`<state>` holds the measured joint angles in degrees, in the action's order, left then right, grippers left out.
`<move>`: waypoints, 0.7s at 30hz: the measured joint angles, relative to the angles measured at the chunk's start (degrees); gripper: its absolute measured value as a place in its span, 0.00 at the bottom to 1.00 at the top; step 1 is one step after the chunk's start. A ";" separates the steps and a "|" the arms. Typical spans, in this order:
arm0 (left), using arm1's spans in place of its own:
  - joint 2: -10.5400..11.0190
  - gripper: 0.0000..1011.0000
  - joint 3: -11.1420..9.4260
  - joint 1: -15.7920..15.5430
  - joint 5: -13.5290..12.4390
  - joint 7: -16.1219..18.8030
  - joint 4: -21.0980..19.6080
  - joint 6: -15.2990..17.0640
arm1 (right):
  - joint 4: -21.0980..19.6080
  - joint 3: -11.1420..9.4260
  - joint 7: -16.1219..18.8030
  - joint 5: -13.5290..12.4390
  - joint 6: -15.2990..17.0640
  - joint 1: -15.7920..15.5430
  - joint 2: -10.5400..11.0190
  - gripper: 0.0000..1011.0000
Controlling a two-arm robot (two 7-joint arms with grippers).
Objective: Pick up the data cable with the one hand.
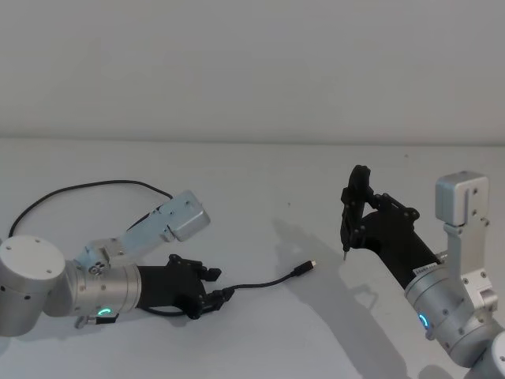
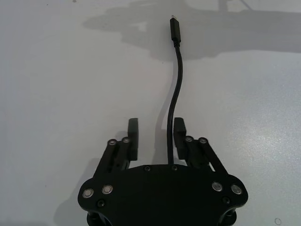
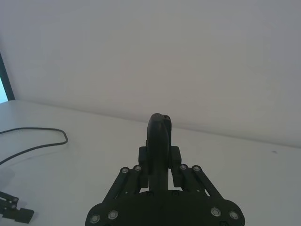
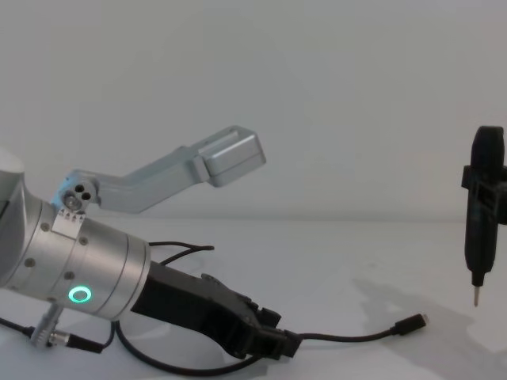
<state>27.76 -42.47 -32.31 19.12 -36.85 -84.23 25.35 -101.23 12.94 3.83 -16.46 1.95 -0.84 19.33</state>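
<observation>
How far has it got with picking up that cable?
Done: the left claw sits low at the table, astride the cable. In hand: its fingers stand open, not yet gripping. Left: closing and lifting; the cable lies flat. The right claw holds a pen tool aside.

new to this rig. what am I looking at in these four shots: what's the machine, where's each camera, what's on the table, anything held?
It is a two-armed robot working at a white table. One picture looks down from its head and one looks across from its chest. The other two come from cameras on each wrist, looking along that arm's gripper. A black data cable lies on the table and ends in a small plug. The left gripper is low at the table with its fingers open on either side of the cable, not yet closed on it. The right gripper is raised above the table, shut on a black pen-like tool whose metal tip points down.
</observation>
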 joint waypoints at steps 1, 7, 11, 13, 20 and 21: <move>0.00 0.42 -0.01 0.00 0.00 0.00 0.00 0.01 | 0.00 0.00 0.00 0.00 0.00 0.00 0.00 0.27; 0.00 0.23 -0.03 0.00 0.00 0.00 -0.01 0.04 | 0.00 0.00 0.00 0.00 0.00 0.00 0.00 0.27; 0.00 0.08 -0.03 0.00 0.00 0.00 -0.01 0.05 | 0.00 0.00 0.00 0.00 0.00 0.00 0.00 0.27; 0.00 0.04 -0.03 0.00 0.00 0.00 -0.01 0.04 | 0.00 0.00 0.00 0.00 0.00 0.00 0.00 0.27; 0.00 0.04 -0.03 0.00 -0.01 0.00 -0.01 0.04 | 0.00 0.00 0.00 0.00 0.00 0.00 0.00 0.27; 0.00 0.03 -0.03 0.00 -0.01 0.00 -0.01 0.04 | 0.00 0.00 0.00 0.00 0.00 0.00 0.00 0.27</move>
<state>27.75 -42.51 -32.31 19.12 -36.86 -84.23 25.39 -101.23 12.94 3.83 -16.47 1.95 -0.84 19.33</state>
